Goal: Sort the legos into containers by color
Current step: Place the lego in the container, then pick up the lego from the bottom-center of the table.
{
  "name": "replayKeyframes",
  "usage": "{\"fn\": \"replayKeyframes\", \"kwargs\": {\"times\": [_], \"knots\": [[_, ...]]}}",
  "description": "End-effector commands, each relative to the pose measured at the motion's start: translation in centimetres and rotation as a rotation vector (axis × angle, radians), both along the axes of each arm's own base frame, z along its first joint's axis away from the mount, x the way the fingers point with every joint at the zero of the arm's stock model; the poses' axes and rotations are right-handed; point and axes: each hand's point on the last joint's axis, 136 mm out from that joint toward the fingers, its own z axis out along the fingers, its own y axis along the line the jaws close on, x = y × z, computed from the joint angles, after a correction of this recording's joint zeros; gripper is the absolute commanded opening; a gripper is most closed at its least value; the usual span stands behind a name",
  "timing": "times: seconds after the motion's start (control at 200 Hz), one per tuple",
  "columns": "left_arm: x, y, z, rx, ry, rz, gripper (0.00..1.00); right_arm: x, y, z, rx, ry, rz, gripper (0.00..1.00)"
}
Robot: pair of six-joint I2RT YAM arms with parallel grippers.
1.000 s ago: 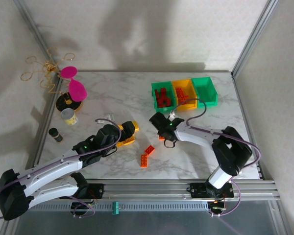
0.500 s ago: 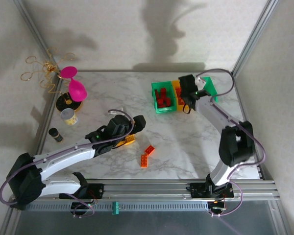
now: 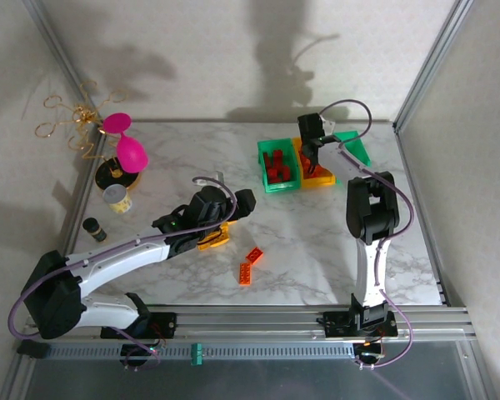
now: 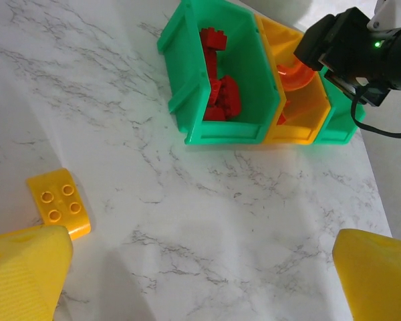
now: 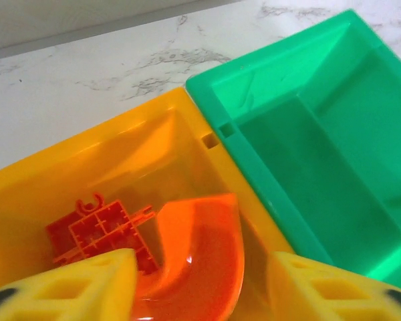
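Note:
The containers stand at the back right: a green bin [image 3: 267, 173] with red legos [image 4: 217, 90], a yellow bin [image 3: 321, 181] and a second green bin [image 3: 357, 152]. My right gripper [image 3: 311, 157] hovers over the yellow bin [image 5: 120, 150], open. An orange arched lego [image 5: 204, 241] lies between and below its fingers, apart from the right finger [image 5: 321, 284], next to a flat red piece [image 5: 97, 231]. My left gripper [image 3: 240, 202] is open over bare marble, nothing between its fingers [image 4: 27, 271]. A yellow lego [image 4: 59, 204] lies beside it. Two orange legos [image 3: 254, 256] [image 3: 245, 272] rest mid-table.
Pink cups [image 3: 129, 150] on a stand, a small white cup [image 3: 117, 198], a dark little bottle [image 3: 94, 229] and gold wire [image 3: 67, 117] crowd the left edge. Metal frame posts bound the table on both sides, with a rail along the near edge.
My right gripper went from mid-table to over the yellow bin with the orange arch, and its jaws have spread. My left gripper moved right and farther back, past the yellow lego.

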Motion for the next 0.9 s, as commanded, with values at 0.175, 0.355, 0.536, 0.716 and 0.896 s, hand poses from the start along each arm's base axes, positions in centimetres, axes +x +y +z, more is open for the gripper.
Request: {"fn": "replayKeyframes", "kwargs": {"times": [0.175, 0.355, 0.536, 0.716, 0.896], "knots": [[-0.2, 2.1, 2.4, -0.019, -0.058, 0.051, 1.0, -2.1, 2.4, 5.8, 0.03, -0.093, 0.097, 0.64], [-1.3, 3.8, 2.2, -0.037, -0.052, 0.087, 1.0, -7.4, 6.0, 5.5, 0.112, -0.056, 0.186, 0.68], [-2.9, 6.0, 1.3, -0.048, -0.035, 0.134, 1.0, -13.9, 11.3, 3.8, 0.159, 0.028, 0.366, 0.74], [-4.5, 8.0, -0.6, -0.059, 0.001, 0.174, 1.0, -21.2, 15.6, 0.6, 0.223, 0.161, 0.508, 0.78], [-5.8, 9.4, -2.4, -0.057, 0.032, 0.202, 1.0, -27.6, 17.6, -2.9, 0.292, 0.304, 0.506, 0.82]]}}
